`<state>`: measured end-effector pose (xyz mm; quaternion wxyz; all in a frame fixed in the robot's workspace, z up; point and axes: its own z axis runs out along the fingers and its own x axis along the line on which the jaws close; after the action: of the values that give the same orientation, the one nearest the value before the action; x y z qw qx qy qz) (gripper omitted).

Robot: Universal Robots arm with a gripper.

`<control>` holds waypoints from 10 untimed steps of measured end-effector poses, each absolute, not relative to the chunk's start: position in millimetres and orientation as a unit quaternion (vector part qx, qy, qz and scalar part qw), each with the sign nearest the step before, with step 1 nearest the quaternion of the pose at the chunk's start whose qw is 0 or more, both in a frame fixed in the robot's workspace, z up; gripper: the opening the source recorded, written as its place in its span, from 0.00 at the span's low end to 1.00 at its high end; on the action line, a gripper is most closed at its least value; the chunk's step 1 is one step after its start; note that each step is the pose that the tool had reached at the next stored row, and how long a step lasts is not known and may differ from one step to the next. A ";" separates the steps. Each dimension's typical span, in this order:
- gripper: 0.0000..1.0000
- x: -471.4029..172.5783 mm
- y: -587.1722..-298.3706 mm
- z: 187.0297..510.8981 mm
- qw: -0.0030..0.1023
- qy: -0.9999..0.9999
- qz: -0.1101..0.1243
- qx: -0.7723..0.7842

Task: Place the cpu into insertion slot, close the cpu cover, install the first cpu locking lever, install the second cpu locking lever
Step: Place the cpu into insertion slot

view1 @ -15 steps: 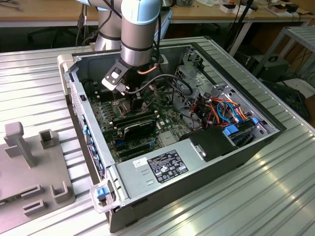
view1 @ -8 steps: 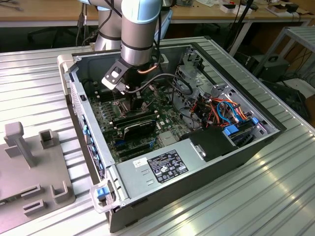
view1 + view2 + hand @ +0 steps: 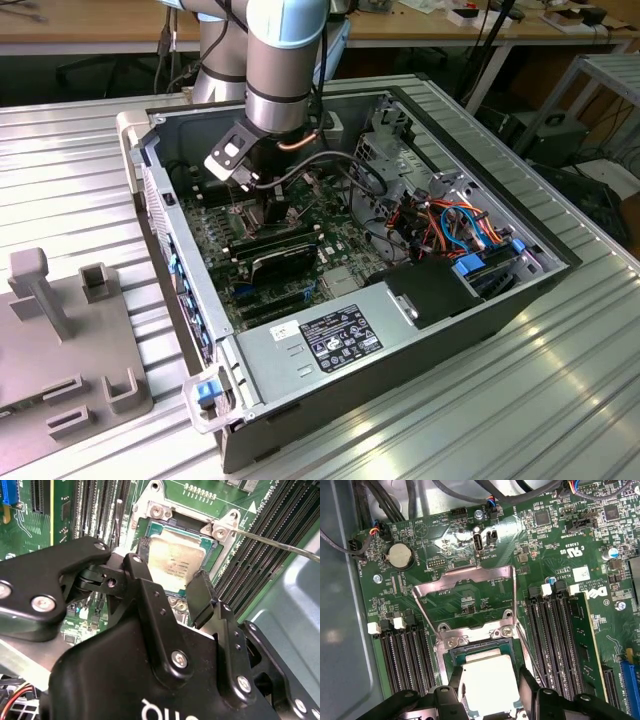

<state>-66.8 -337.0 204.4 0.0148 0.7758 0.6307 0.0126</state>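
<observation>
Ribbed silver metal table across foreground, pale glare streaks along grooves. Grey plastic fixture block on table at exterior view's left. Long wooden bench along back, dark floor beneath. Metal rack at exterior view's right. Black cables hang from bench near rack.

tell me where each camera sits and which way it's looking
Exterior view: off the arm, high up, looking down into the open computer case; the arm reaches in.
Second wrist view: on the wrist, looking past the gripper at the cpu; the fingers clasp it.
First wrist view: on the wrist, looking onto the motherboard and the open cpu cover; the fingers show.
Shared: both wrist views show the cpu between the fingers.
</observation>
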 end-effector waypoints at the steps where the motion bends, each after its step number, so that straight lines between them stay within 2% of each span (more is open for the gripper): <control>1: 0.55 -66.9 -337.0 205.0 0.015 0.632 0.013 0.775; 6: 0.55 -66.9 -337.1 207.3 0.014 0.638 0.013 0.770; 10: 0.55 -66.9 -337.1 207.3 0.006 0.650 0.020 0.759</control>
<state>-66.9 -337.1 207.3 0.0058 0.7595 0.6502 0.0200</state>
